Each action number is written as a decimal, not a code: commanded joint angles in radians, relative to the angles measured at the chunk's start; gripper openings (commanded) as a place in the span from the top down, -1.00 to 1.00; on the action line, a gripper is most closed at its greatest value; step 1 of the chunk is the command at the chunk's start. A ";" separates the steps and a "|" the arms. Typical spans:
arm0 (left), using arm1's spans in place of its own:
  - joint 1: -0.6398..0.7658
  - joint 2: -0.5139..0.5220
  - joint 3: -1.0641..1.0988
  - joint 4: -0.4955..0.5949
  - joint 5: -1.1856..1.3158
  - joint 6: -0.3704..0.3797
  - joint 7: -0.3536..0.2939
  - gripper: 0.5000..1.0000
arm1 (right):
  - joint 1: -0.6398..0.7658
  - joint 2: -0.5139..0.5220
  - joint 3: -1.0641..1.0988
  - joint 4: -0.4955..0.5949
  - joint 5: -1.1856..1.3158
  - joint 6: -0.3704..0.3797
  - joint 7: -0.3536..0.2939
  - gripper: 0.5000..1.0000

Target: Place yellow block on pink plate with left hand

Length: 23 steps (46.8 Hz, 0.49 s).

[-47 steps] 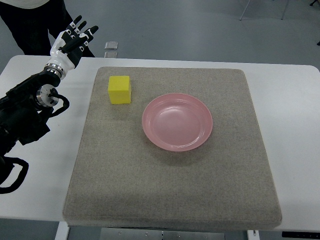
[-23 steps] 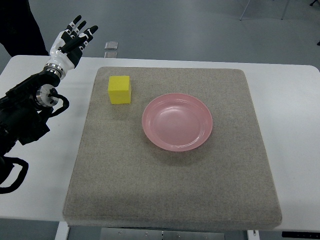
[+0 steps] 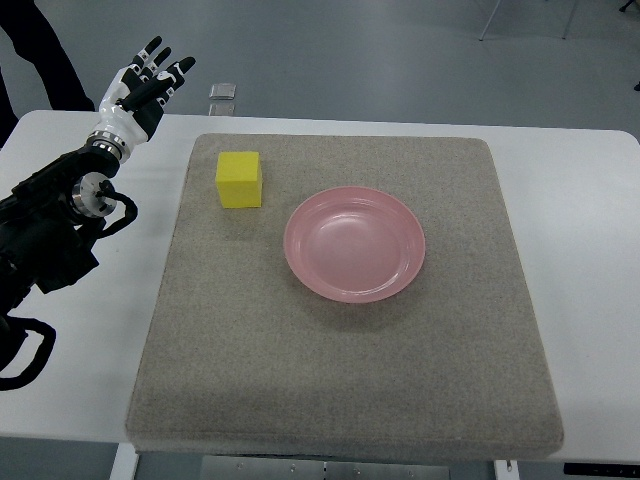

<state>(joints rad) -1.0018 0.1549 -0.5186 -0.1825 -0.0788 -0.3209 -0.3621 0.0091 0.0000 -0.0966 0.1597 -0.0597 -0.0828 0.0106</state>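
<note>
The left hand (image 3: 140, 88) is raised over the far left corner of the white counter (image 3: 580, 220), its fingers (image 3: 158, 62) spread apart and holding nothing. Its black arm (image 3: 45, 235) comes in from the left edge and lies across the counter's left side. Just to the right of the hand, past the edge of the grey mat (image 3: 340, 360), the yellow block (image 3: 239, 179) sits on the mat's far left corner, a plain cube with a brighter top face, flat and upright. Beside it, nearer the mat's centre, the pink plate (image 3: 300, 262) rests on the mat; it is round, shallow and glossy, with nothing in it. Block and plate are near but apart. No writing shows on either. Beyond the counter a small grey object (image 3: 222, 92) lies on the floor, and a person's dark clothing (image 3: 40, 45) shows at the top left corner.
</note>
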 commanded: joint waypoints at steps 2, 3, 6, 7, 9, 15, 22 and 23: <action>0.002 0.000 0.002 -0.003 0.007 0.002 0.000 -0.99 | 0.000 0.000 0.000 0.000 0.000 0.000 0.000 -0.69; 0.002 0.000 0.002 -0.003 0.007 0.002 0.000 -0.99 | 0.000 0.000 0.000 0.000 0.000 0.002 0.000 -0.69; 0.002 -0.002 0.003 -0.003 0.010 0.003 0.000 -0.99 | 0.000 0.000 0.000 0.000 0.000 0.000 0.000 -0.69; 0.000 -0.002 0.005 -0.003 0.010 0.003 0.000 -0.99 | 0.000 0.000 0.000 0.000 0.000 0.000 0.000 -0.69; 0.000 -0.002 0.005 -0.003 0.011 0.003 0.000 -0.99 | 0.000 0.000 -0.002 0.000 0.000 0.000 0.000 -0.69; -0.005 0.000 0.026 -0.002 0.013 0.006 0.002 -0.99 | 0.000 0.000 0.000 0.000 0.001 0.002 0.000 -0.69; -0.017 0.005 0.113 -0.003 0.014 0.008 0.005 -0.99 | 0.000 0.000 0.000 0.000 0.000 0.000 0.000 -0.69; -0.020 0.005 0.132 -0.003 0.016 0.008 0.005 -0.99 | 0.000 0.000 0.000 0.000 0.000 0.002 0.000 -0.69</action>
<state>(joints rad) -1.0158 0.1598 -0.4364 -0.1851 -0.0644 -0.3128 -0.3594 0.0093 0.0000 -0.0967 0.1603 -0.0596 -0.0821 0.0107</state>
